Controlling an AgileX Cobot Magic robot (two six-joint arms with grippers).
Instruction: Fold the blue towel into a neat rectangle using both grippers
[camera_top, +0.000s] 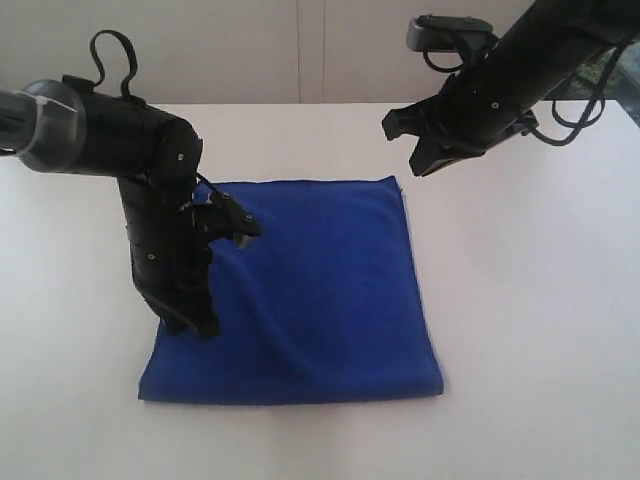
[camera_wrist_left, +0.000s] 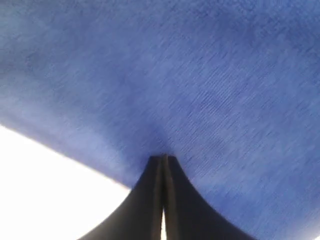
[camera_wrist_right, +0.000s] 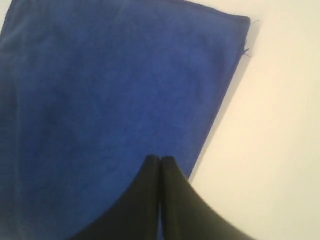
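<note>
Left claw (camera_top: 202, 320) covers blue towel (camera_top: 320, 290) left edge; grip unclear

Towel (camera_top: 320, 290): 1. Table (camera_top: 530, 330) under towel: 1. Arms: 2, namely left arm (camera_top: 150, 150) over towel's left edge and right arm (camera_top: 540, 60) past its far right corner. Camera (camera_top: 450, 33) above that corner: 1. Grippers: 2, namely left gripper (camera_wrist_left: 163, 157) and right gripper (camera_wrist_right: 160, 159). Fingers (camera_wrist_right: 145, 200) per gripper: 2.

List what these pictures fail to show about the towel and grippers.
- Exterior view: the left arm hides part of the blue towel's left edge.
- Left wrist view: whether the left gripper's shut fingers pinch cloth; their tips cover the contact.
- Right wrist view: the frame edge and the right gripper cut off much of the towel.
</note>
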